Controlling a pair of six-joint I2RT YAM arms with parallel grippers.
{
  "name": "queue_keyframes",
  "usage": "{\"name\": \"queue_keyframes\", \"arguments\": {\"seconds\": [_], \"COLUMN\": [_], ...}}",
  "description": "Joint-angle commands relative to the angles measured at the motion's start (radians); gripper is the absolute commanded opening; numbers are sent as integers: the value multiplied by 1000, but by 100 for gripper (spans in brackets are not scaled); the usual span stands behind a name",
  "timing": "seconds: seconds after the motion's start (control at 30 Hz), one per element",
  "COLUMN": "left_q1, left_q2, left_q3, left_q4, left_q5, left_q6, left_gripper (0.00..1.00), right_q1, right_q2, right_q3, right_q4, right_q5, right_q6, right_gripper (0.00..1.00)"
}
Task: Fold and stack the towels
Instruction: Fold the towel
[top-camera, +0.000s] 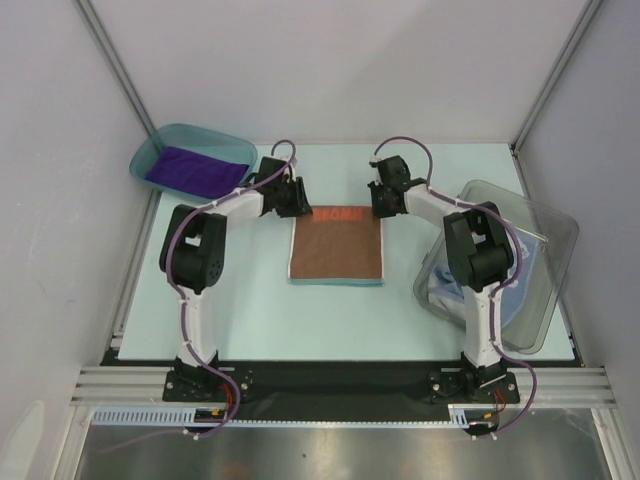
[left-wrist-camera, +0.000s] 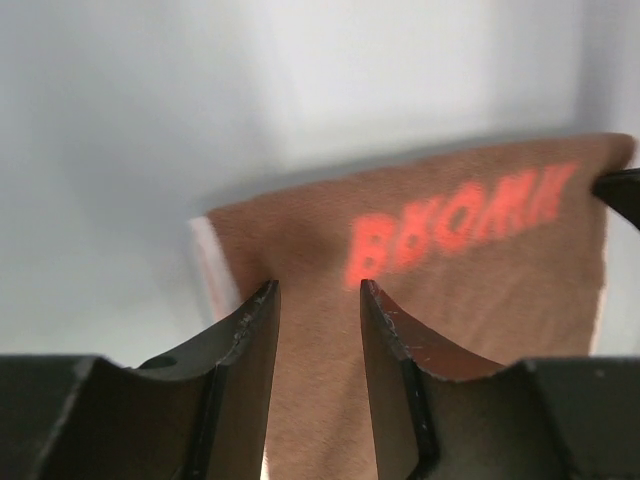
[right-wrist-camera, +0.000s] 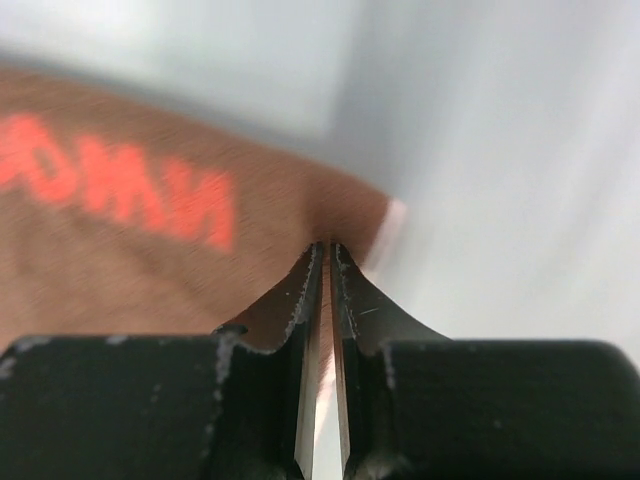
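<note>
Top view: the brown-red towel (top-camera: 335, 250) lies flat at mid-frame on the tabletop (top-camera: 250, 320). Its near and side edges are straight, with a light-blue hem along the near edge. Orange lettering (top-camera: 340, 213) runs along the far edge.

Left tool (top-camera: 296, 200) sits at the towel's far left corner. In the left wrist view its fingers (left-wrist-camera: 245, 340) stand apart, with towel cloth visible in the gap, just inboard of the pale side hem.

Right tool (top-camera: 378, 203) sits at the far right corner. In the right wrist view its fingers (right-wrist-camera: 300, 300) are drawn together to a thin slit with a sliver of cloth colour in it. We read this as clamped on the towel's edge, just beside the corner.

Purple towel (top-camera: 195, 170) lies in the teal tray (top-camera: 160, 140), upper left, well apart from the brown-red one.

The clear bin (top-camera: 545, 225) stands tilted at right, beside the right arm's elbow. A light-blue towel (top-camera: 522, 280) shows through its wall.

Open room: there is bare tabletop to the left of the towel and along its near side. To the right, only a narrower strip lies between the towel and the bin.
</note>
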Motion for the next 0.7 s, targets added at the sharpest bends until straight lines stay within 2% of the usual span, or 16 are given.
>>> {"name": "queue_keyframes", "arguments": {"seconds": [0.0,0.3,0.43,0.53,0.67], "left_q1": [22,33,35,36,61], "left_q2": [34,109,123,90,33], "left_q3": [61,128,168,203,292], "left_q4": [-18,-49,-84,-104,-176], "left_q5": [-51,-46,-20,20,66], "left_q6": [26,37,47,96,216], "left_gripper": [43,43,44,46,50], "right_q1": [-26,-43,-42,-45,-66], "right_q2": [54,96,93,76,1], "right_q3": [74,77,72,117,149], "right_q4": [13,23,21,-37,-95], "right_q5": [12,12,-16,-53,-202], "right_q6": [-34,-62,-94,-131,-244], "right_gripper": [12,14,18,23,30]}}
